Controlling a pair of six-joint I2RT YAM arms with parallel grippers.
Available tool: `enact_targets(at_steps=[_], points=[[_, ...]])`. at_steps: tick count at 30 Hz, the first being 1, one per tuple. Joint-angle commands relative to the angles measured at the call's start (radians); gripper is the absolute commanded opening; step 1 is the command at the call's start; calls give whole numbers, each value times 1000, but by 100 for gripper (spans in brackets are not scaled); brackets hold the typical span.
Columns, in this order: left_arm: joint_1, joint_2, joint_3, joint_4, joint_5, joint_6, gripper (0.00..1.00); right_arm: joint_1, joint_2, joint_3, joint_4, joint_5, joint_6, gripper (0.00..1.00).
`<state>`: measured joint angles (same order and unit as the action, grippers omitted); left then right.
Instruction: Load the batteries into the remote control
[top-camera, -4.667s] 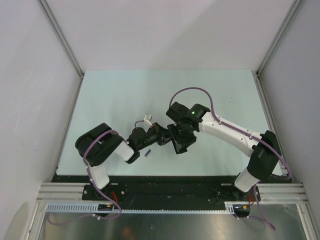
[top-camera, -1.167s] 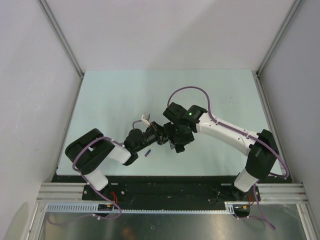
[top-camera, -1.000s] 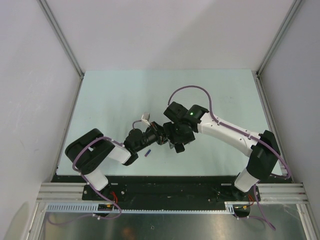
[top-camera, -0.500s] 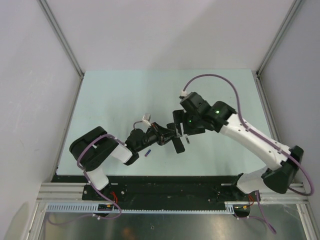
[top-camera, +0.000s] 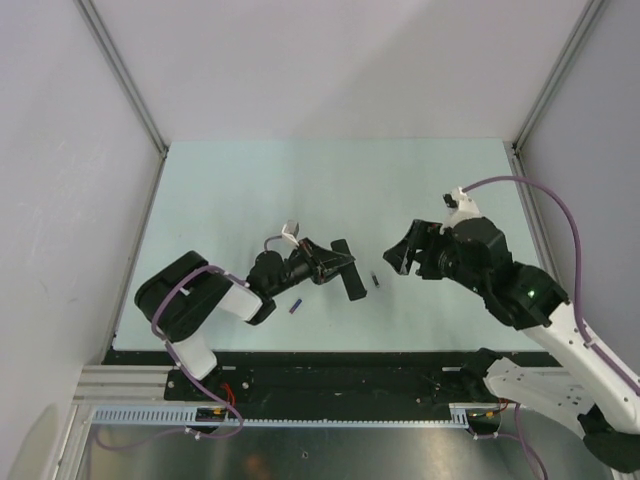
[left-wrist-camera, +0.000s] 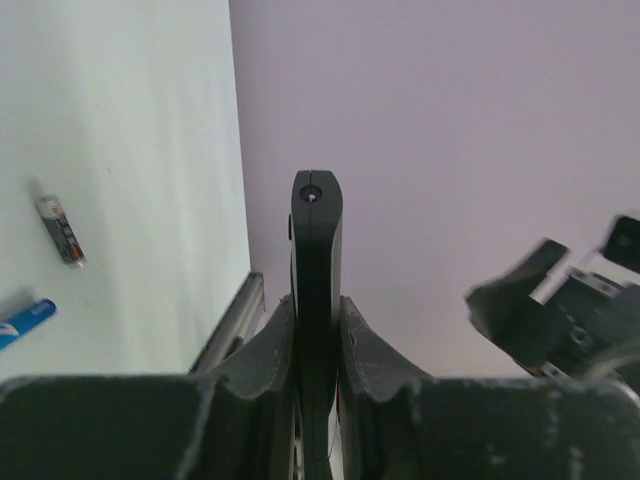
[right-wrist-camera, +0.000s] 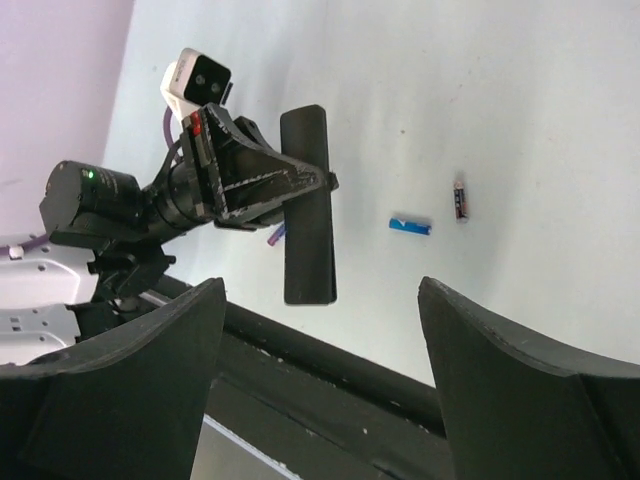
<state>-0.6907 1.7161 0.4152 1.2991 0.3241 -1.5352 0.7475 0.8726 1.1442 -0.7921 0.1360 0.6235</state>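
Left arm (top-camera: 200, 300) folded tight at the elbow near its base, forearm low and reaching right across the pale table (top-camera: 250, 190). Left gripper (top-camera: 328, 266) clamped narrow on the remote control (top-camera: 350, 282), gripping it around mid-length by its broad faces; remote is off the table, crosswise to the fingers, one end toward the near edge. Purple-blue cylinder (top-camera: 296, 305) lies on the table just beside the left wrist. Right of the remote, a blue cylinder (right-wrist-camera: 410, 227) and a tiny dark piece (right-wrist-camera: 460, 200) lie near each other (they blur into one speck from above). Right gripper (top-camera: 402, 250) wide apart, holding nothing, pointing left at the remote but well apart from it. Right arm (top-camera: 520, 290) raised, stretched from its base toward table centre.
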Motion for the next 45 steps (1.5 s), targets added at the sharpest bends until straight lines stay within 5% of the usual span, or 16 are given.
enact_targets(at_steps=[1,5,10,15,27,45], points=[[14,-76,10,378,102,-45,0,-88,-46,-132,316,-158,62,84],[25,-105,0,376,162,-74,0,-152,-8,-207,388,-428,82,87],[30,-136,36,376,208,-91,0,-154,-38,-392,641,-555,172,87],[30,-145,62,374,219,-100,0,-146,-3,-432,714,-637,202,86],[30,-162,85,356,211,-88,0,-85,23,-523,837,-694,263,79],[30,-194,77,338,207,-72,0,-53,49,-587,918,-699,326,48]])
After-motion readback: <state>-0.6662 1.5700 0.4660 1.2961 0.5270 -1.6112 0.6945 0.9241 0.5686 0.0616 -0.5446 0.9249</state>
